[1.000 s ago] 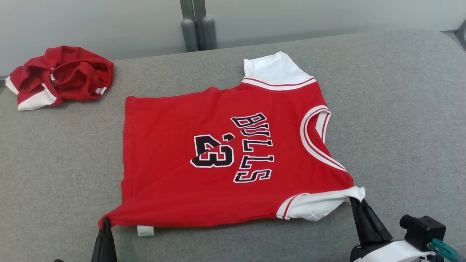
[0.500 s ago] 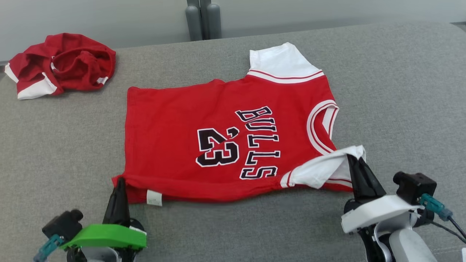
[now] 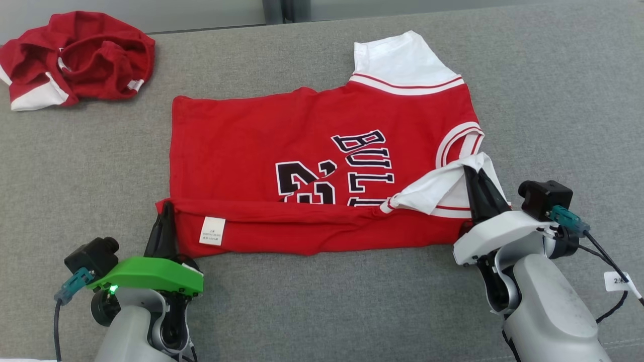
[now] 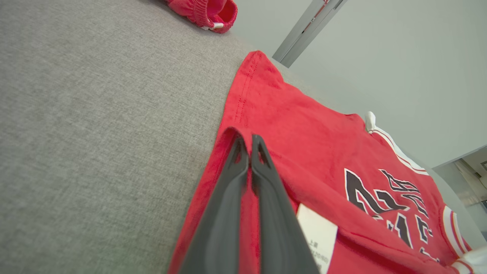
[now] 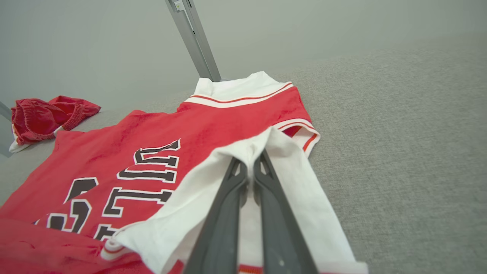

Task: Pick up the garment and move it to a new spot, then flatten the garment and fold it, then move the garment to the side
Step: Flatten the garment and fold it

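The garment is a red jersey with white sleeves and black "BULLS 23" lettering, lying spread on the grey cushion. Its near edge is folded over onto the print, with a white care label showing. My left gripper is shut on the folded hem corner at the lower left; in the left wrist view its fingers pinch red cloth. My right gripper is shut on the near white sleeve, lifted over the jersey; the right wrist view has that gripper clamped on white cloth.
A second red garment lies crumpled at the far left of the cushion, also in the right wrist view. Grey metal posts stand behind the cushion. Bare grey cushion stretches to the right and in front.
Both grippers have carried the jersey's near edge away from me, folding it over the lettering. The head camera has tilted down, so both arms show more fully.
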You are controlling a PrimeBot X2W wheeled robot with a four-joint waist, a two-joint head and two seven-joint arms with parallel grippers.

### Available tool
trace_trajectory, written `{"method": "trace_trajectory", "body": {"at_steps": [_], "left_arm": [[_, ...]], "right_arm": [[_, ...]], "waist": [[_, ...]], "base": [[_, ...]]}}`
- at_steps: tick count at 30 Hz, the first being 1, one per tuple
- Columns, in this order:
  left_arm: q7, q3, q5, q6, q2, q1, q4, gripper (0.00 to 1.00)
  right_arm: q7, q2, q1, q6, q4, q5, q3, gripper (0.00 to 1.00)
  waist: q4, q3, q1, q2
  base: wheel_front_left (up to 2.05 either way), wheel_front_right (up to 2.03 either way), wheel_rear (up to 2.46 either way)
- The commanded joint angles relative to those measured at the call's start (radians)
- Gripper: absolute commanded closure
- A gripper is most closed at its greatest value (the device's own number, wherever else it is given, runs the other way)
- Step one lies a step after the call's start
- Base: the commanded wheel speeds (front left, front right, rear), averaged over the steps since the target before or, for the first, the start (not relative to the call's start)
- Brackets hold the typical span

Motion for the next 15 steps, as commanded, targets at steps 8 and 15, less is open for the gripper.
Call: {"method": "trace_trajectory", "body": {"at_steps": [8,15], "left_arm": [[-0.014,-0.001,0.003,-0.007,-0.006,-0.049,0.06,0.62],[-0.017,0.003,0.023,-0.007,-0.015,-0.023,0.015,0.0]], "right_arm": [[-0.022,-0.001,-0.114,0.0,0.155,-0.015,-0.009,1.0],[-0.024,0.0,-0.213,0.0,0.3,-0.025,-0.012,0.0]], "waist": [[0.005,-0.001,0.0,0.0],[0.02,-0.013,0.0,0.0]], "base": [[0.0,0.0,0.0],[0.0,0.0,0.0]]}}
